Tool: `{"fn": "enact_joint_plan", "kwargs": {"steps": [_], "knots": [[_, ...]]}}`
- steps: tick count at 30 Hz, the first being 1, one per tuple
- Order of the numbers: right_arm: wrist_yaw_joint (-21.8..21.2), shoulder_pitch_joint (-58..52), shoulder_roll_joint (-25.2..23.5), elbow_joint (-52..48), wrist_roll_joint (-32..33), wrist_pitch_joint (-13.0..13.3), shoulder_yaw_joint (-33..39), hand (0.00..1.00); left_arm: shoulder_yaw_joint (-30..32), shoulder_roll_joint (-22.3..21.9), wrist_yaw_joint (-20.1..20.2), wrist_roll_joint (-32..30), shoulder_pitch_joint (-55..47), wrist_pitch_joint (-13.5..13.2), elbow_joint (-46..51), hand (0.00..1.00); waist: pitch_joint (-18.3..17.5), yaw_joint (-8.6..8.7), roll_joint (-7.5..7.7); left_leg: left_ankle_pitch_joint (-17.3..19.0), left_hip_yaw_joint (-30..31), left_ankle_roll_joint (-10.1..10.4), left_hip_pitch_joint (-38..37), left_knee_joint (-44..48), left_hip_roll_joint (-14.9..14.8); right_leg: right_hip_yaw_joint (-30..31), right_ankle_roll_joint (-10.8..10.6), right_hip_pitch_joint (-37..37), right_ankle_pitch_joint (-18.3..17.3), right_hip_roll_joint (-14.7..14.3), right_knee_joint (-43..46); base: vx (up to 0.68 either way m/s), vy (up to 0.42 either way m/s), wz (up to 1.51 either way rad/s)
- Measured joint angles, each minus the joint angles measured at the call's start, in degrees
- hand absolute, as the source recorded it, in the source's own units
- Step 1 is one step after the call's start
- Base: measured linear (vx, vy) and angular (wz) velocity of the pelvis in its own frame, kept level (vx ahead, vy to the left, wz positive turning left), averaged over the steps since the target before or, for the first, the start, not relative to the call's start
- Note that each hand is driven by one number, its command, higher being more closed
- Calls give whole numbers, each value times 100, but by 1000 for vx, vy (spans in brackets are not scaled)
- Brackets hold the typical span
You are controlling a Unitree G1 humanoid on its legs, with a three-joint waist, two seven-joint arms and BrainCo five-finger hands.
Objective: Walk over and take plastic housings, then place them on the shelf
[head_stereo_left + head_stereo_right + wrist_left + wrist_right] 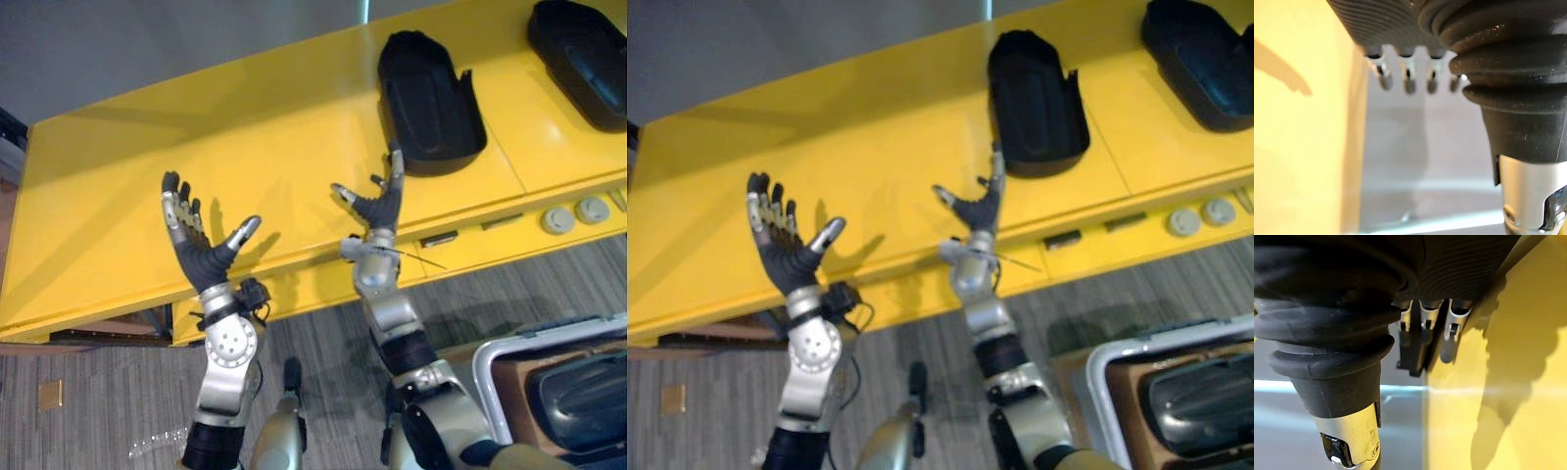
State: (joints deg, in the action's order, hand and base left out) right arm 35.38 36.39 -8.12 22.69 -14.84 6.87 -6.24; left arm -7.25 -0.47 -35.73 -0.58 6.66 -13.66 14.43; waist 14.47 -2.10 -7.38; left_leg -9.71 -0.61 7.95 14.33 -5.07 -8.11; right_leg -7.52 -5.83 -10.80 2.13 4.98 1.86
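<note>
Both arms are raised over the near edge of the shelf, palms turned inward. The left hand (pixel 201 257) is spread wide, fingers straight and thumb angled out, and it holds nothing; seen from its wrist, its silver fingers (pixel 1408 81) stand in an even, uncurled row beside the yellow surface. The right hand (pixel 379 209) is likewise opened out and empty, thumb splayed to one side, and its fingers (pixel 1452 330) run straight past the dark ribbed cover. Its longest fingertip lies close to the near end of an oblong black plastic housing (pixel 429 103), which rests hollow side up on the broad glossy yellow shelf (pixel 245 137); contact between the two cannot be judged. A second black plastic housing (pixel 580 59) lies on the same shelf, well apart toward the robot's far right. Two small grey round discs (pixel 575 214) sit side by side on the shelf's lower front ledge. On the floor at the robot's right, a white-rimmed bin (pixel 487 360) contains a third dark housing (pixel 578 399).
</note>
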Motion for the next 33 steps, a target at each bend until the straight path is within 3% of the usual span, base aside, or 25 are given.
{"fn": "enact_joint_plan", "kwargs": {"steps": [10, 18, 23, 26, 30, 33], "knots": [[-6, -69, -8, -100, -36, -38, 34, 0, -8, -1, 38, -3, 2, 1, -5, 0, 6, 58, 45, 0, 0, 0, 1, -1, 0, 0, -5, 3, 3, 1, -11, 0, 0, 0], [-1326, -727, 104, -948, 796, 213, -1104, 0, -12, 8, 253, -47, 5, 3, -6, 0, -16, 241, 143, 1, 0, 2, -43, -1, -1, -4, -14, 80, 19, -3, -50, 0, 0, 0], [-2066, -831, 397, -2283, 1915, 667, -1437, 0, 61, 51, 383, -39, -24, -1, -5, 0, -111, 278, 322, 16, -48, 11, -155, -2, -14, 24, -19, 166, 22, -6, -65, 0, -1, -5], [-2408, -1218, 649, -3036, 2657, 896, -1256, 0, 156, 232, 513, -37, -236, -5, 0, 0, -283, 301, 556, 92, -184, -3, -333, -4, -17, 143, -27, 300, 22, -3, -149, 10, 0, -19], [-3043, -2427, 902, -4023, 4284, 1190, -499, 0, 282, 234, 628, -23, -499, -5, 34, 0, -522, 322, 732, 116, -258, -3, -374, -4, -14, 211, -33, 306, 20, -2, -173, 11, -1, -9], [-3360, -3384, 929, -4414, 4891, 1260, 105, 0, 452, 226, 723, -22, -834, -4, 131, 0, -670, 445, 735, 164, -346, -3, -445, -5, -14, 315, -44, 344, 24, -3, -226, 21, -5, -19]]}}
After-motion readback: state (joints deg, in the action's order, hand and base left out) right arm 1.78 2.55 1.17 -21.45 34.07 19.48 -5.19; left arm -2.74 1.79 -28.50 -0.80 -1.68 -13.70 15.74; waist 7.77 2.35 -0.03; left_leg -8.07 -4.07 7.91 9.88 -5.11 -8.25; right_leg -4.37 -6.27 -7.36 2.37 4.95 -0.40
